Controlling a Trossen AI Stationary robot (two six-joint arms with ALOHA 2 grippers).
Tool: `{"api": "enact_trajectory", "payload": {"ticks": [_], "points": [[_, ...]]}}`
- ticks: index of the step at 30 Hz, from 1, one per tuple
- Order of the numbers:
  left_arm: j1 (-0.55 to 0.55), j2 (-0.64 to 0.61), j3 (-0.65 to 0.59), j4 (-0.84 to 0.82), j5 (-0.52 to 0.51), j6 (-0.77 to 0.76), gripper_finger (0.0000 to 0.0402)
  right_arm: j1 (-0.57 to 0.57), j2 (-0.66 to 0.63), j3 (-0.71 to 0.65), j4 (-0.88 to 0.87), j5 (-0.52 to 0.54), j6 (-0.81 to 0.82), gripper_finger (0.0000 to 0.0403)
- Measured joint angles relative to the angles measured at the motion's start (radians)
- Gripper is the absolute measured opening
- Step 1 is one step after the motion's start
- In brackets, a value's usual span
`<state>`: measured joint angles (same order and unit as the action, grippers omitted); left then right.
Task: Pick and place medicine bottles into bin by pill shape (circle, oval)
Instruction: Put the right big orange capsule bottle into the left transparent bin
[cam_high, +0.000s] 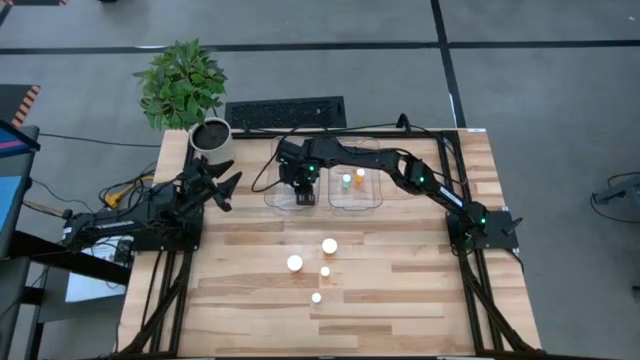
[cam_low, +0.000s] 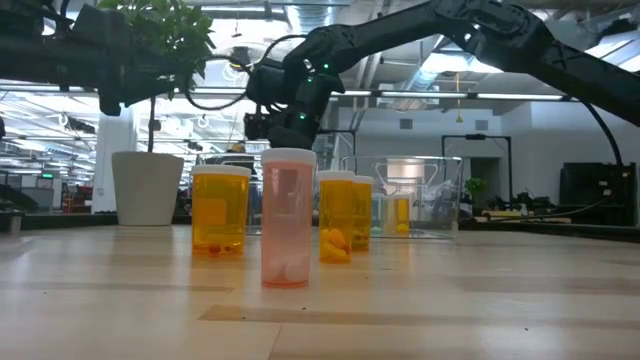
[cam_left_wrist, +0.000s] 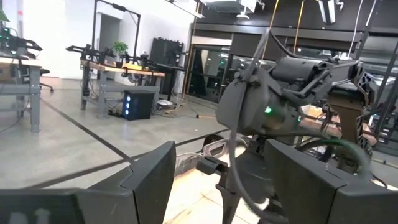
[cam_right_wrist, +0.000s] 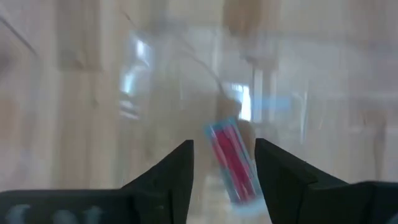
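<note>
Four white-capped medicine bottles (cam_high: 329, 245) (cam_high: 294, 263) (cam_high: 325, 271) (cam_high: 316, 297) stand on their bases mid-table; the low view shows them as orange (cam_low: 220, 210) and pale pink (cam_low: 288, 218). Two clear bins sit at the far side. The right bin (cam_high: 375, 202) holds a green bottle (cam_high: 347, 181) and an orange one (cam_high: 360, 175). My right gripper (cam_high: 300, 193) points down into the left bin (cam_high: 271, 196), open. In the wrist view a blurred, tilted reddish bottle (cam_right_wrist: 233, 165) shows beyond the gap of my right gripper (cam_right_wrist: 222, 144); neither finger is on it. My left gripper (cam_high: 228, 187) waits open at the left.
A white plant pot (cam_high: 211, 135) with a green plant stands at the table's far left corner. A dark flat grille (cam_high: 285, 112) lies beyond the far edge. The right arm (cam_high: 400, 165) spans the far side above the bins. Bare wood lies along the near edge.
</note>
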<state>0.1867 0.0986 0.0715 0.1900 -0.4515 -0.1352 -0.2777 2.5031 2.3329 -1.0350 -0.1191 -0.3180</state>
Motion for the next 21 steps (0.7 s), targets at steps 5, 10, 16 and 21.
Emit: {"api": "enact_trajectory", "payload": {"ticks": [5, 10, 16, 21], "points": [[0.000, 0.000, 0.000, -0.001, 0.000, 0.007, 0.0240, -0.012, 0.008, 0.002, -0.074, 0.023, -0.002, 0.0198], [0.000, 0.000, 0.000, -0.001, -0.001, 0.008, 0.0240, -0.010, 0.021, 0.002, -0.063, 0.015, -0.020, 0.0205], [0.000, 0.000, 0.000, -0.001, -0.001, 0.008, 0.0240, -0.007, 0.032, 0.004, -0.036, 0.005, -0.021, 0.0193], [0.000, 0.000, 0.000, -0.001, -0.007, 0.008, 0.0240, -0.005, 0.024, 0.001, -0.042, 0.014, -0.022, 0.0191]]}}
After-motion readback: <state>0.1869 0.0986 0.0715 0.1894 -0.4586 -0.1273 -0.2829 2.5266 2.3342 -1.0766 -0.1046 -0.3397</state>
